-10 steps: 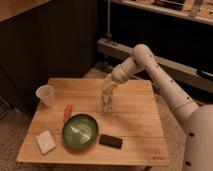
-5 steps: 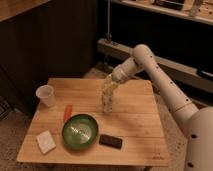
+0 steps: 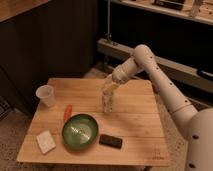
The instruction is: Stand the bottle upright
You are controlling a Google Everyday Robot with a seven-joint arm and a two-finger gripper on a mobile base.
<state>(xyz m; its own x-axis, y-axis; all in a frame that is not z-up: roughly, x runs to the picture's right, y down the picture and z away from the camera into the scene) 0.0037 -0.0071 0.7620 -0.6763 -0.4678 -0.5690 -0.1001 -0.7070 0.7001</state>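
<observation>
Reaching in from 3 o'clock, a white robot arm [image 3: 150, 65] bends over a small wooden table [image 3: 135, 125], and its gripper [image 3: 111, 86] sits right at the top of the bottle [image 3: 107, 101]. The gripper is partly open, but we cannot tell whether it has hold of the bottle or only touches it. The bottle is slim, clear and pale, with a speckled look. It stands upright, or very nearly so, on the tabletop near the middle, a little toward 12 o'clock.

Taking the table's centre as the dial, we find a translucent white plastic cup [image 3: 46, 95] standing upright at 10 o'clock, well apart from the bottle. A round green bowl [image 3: 79, 131] lies at 7 o'clock, its shiny inside facing up. A short orange-red stick [image 3: 67, 112] lies just beside the bowl's far rim, at 9 o'clock. A white square pad [image 3: 46, 141] rests at 8 o'clock near the table's corner. A flat black rectangle [image 3: 110, 141] lies at 6 o'clock, just beside the bowl.
</observation>
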